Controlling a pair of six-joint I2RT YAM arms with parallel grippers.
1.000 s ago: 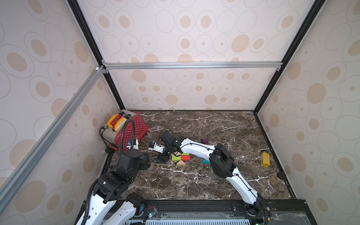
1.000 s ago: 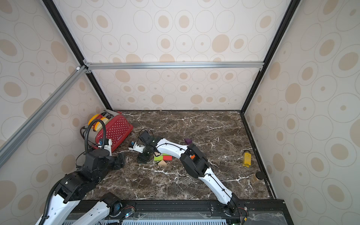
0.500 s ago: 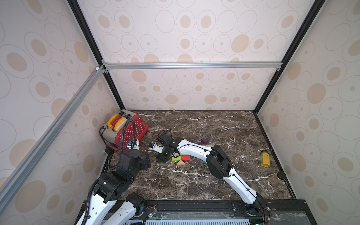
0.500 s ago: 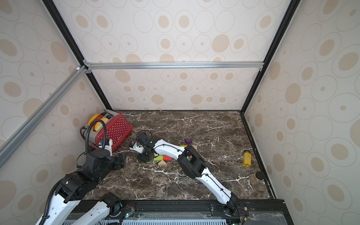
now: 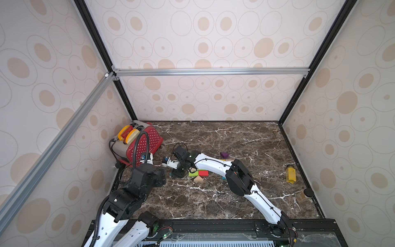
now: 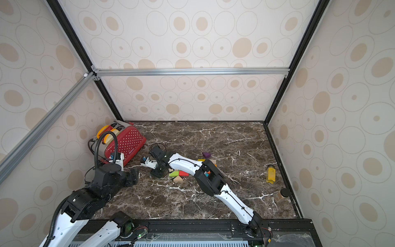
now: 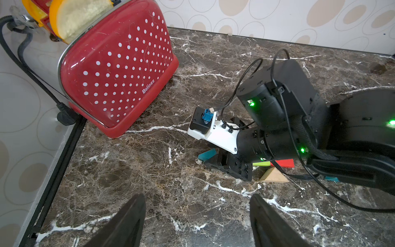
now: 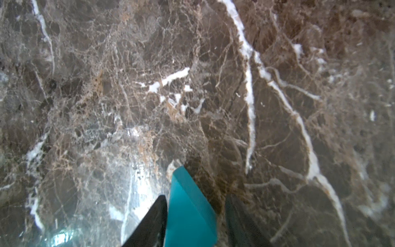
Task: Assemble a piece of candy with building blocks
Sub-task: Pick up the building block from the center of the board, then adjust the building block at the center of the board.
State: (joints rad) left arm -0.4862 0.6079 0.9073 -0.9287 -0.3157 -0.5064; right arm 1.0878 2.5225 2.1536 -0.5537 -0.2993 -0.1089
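My right gripper [image 8: 195,197] is down at the marble top, jaws drawn in round a teal wedge [image 8: 190,205]. One finger [image 8: 154,213] lies against the wedge, and a thin dark strip shows by the other. In the left wrist view the teal wedge [image 7: 207,154] pokes out of that gripper at table level. Just right of it lie a green brick [image 5: 193,173], a red brick [image 5: 203,172] and a tan wedge [image 5: 198,179]. A purple block [image 5: 224,154] sits farther back. My left gripper [image 7: 196,196] hovers open and empty to the left, pointing at the group.
A red dotted toaster [image 5: 147,145] with toast in its slots stands at the back left, its cord along the wall. A yellow jar [image 5: 290,174] and a brown jar with a black lid [image 5: 304,194] lie by the right wall. The right forearm [image 5: 213,164] spans the middle.
The right gripper has shifted slightly left and its jaws have narrowed in on the teal wedge. The left arm has stayed put.
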